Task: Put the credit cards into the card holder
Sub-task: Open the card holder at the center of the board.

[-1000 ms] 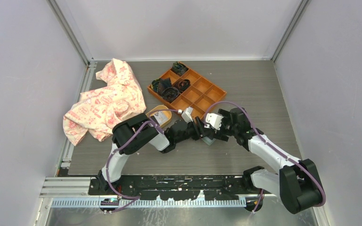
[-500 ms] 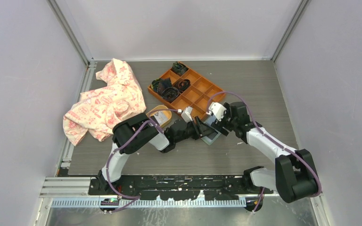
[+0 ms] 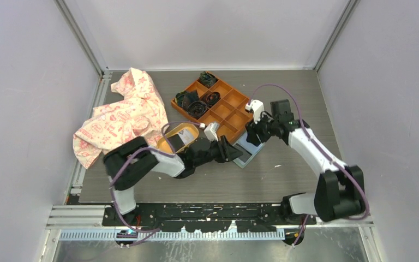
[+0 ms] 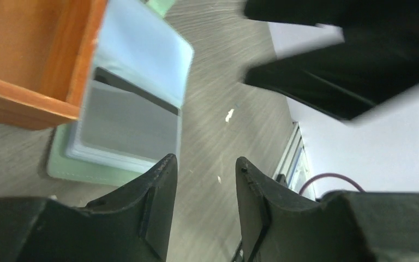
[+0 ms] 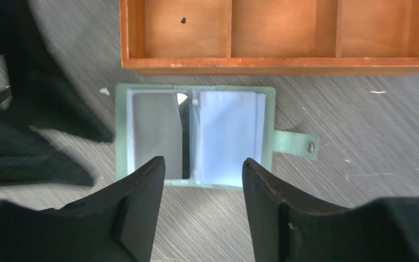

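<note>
One grey, wood-grained bench (image 3: 305, 93) filled the middle of the overhead view. At its upper left lay a crumpled cream cloth with a red print (image 3: 123, 117). Two black-and-white arms were bolted at the bottom edge. The left arm (image 3: 158, 164) lay low across the bench toward the centre, and the right arm (image 3: 311, 150) was bent up from the lower right.

Above centre sat an orange wooden tray of twelve compartments (image 3: 235, 99). Dark rolled items (image 3: 196, 103) filled its upper-left cells, and the rest were bare. Just left of the tray's lower corner was a yellow oval dish (image 3: 187, 129) with something dark and flat in it; whether that was a card could not be told.

The sage-green folding card holder (image 5: 218, 136) lay open and flat on the bench just below the tray, with a thin strip of bench between them. In the right wrist view a pale grey card (image 5: 150, 134) sat in its left half, a narrow dark strip along the card's right edge. The right half showed pale blue sleeves, and the closing tab (image 5: 292, 143) with its snap stud (image 5: 310, 146) pointed right.

The right pincer (image 5: 202, 160) hung above the holder, its fingers apart with nothing between them. The left pincer (image 4: 204, 161) was just beside the holder's edge, its fingers apart with only bare bench showing between them. Some pale crumbs (image 5: 105, 91) dotted the bench nearby.
</note>
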`<control>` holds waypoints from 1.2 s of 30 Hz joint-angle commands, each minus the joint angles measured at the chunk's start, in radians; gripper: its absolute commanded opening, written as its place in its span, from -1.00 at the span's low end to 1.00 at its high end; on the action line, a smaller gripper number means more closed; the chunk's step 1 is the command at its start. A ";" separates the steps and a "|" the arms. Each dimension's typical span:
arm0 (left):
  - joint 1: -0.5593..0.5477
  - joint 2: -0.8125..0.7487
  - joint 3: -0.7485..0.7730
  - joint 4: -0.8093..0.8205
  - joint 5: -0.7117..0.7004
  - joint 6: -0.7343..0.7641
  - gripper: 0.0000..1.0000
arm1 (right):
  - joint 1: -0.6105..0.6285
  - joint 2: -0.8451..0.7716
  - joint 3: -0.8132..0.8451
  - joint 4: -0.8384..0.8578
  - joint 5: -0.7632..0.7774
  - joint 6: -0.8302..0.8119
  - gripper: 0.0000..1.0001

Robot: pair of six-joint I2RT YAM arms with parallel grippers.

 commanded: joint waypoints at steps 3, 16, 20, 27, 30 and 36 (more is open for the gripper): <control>-0.034 -0.389 -0.064 -0.433 -0.161 0.389 -0.06 | -0.003 0.263 0.231 -0.204 -0.035 0.156 -0.03; 0.164 -1.057 -0.131 -1.050 -0.178 0.654 0.99 | -0.010 0.409 0.320 -0.264 0.027 0.142 -0.02; 0.280 -1.051 -0.087 -1.201 -0.084 0.629 0.84 | -0.009 0.473 0.377 -0.298 0.013 0.133 -0.02; 0.343 -0.990 -0.068 -1.305 -0.095 0.599 0.67 | -0.031 0.476 0.364 -0.340 -0.048 0.108 -0.01; 0.369 -0.972 -0.068 -1.302 -0.088 0.590 0.66 | -0.055 0.469 0.364 -0.373 -0.084 0.085 -0.01; 0.485 -0.879 -0.066 -1.227 -0.019 0.457 0.62 | -0.057 0.297 0.349 -0.349 -0.161 0.069 -0.01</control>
